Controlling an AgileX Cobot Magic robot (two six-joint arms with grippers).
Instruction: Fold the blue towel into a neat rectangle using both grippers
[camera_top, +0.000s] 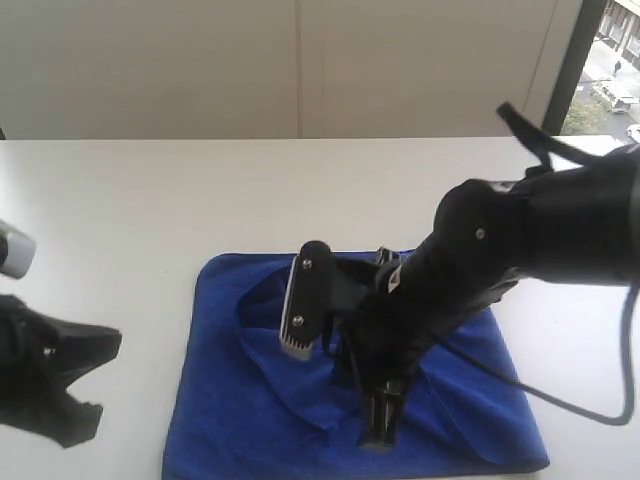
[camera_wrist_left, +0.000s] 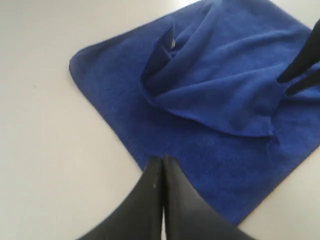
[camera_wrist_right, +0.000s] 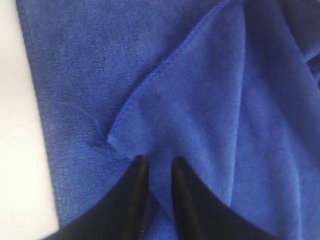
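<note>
Blue towel (camera_top: 220, 420) lies on your desk (camera_top: 120, 200) by its near edge; right gripper (camera_wrist_right: 156, 162) has jaws slightly open above the folded flap (camera_wrist_right: 190, 100), low, likely to lay it flat; left gripper (camera_wrist_left: 163, 159) hovers, jaws clenched empty.

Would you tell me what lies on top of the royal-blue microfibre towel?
The royal-blue microfibre towel itself: a flap folded loosely across its middle, with the black right gripper above the flap. The layer under that flap is hidden.
</note>
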